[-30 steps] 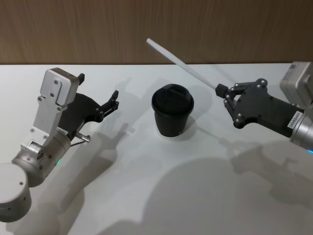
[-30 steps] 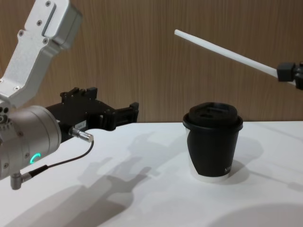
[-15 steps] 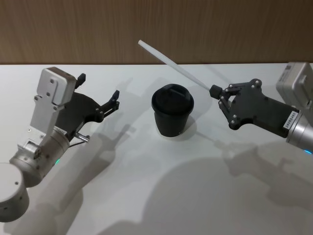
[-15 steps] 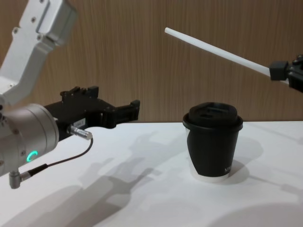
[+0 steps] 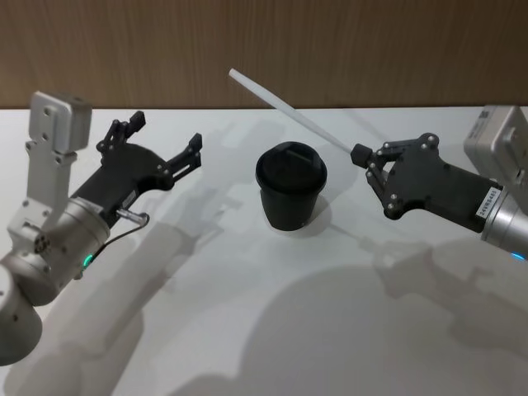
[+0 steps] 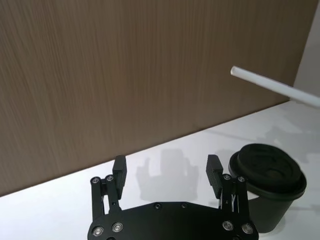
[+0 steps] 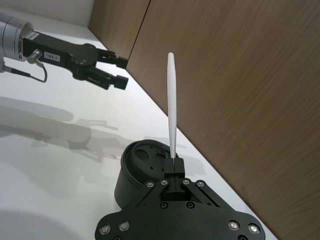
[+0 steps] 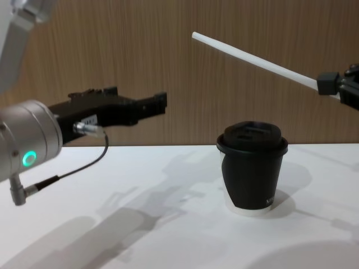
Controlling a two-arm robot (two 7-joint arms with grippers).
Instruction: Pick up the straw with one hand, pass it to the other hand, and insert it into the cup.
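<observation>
Where the right gripper hangs above the table on the cup's right, its fingers are pressed together on the lower end of the straw. The straw slants up from there toward the robot's left and the wall. It passes above the cup with open air between it and the lid, and its free tip ends high, past the cup on the left side. In the chest view the whole white length stands clear against the wall, touching nothing but the pinching fingers.

The left gripper is held off the table well to the cup's left. Its fingers are spread wide and empty, pointing toward the cup and the far edge. Open air lies between its fingertips and the straw's tip, which sits higher than they do. A green ring glows on its silver wrist, and a thin cable loops below.

The cup stands upright near the middle of the table with its lid on. It is apart from both grippers, with bare table on every side, and its white bottom rim rests flat. The table is plain white, crossed by soft shadows of the arms. Its far edge runs straight along the brown wood-grain wall behind the cup.
</observation>
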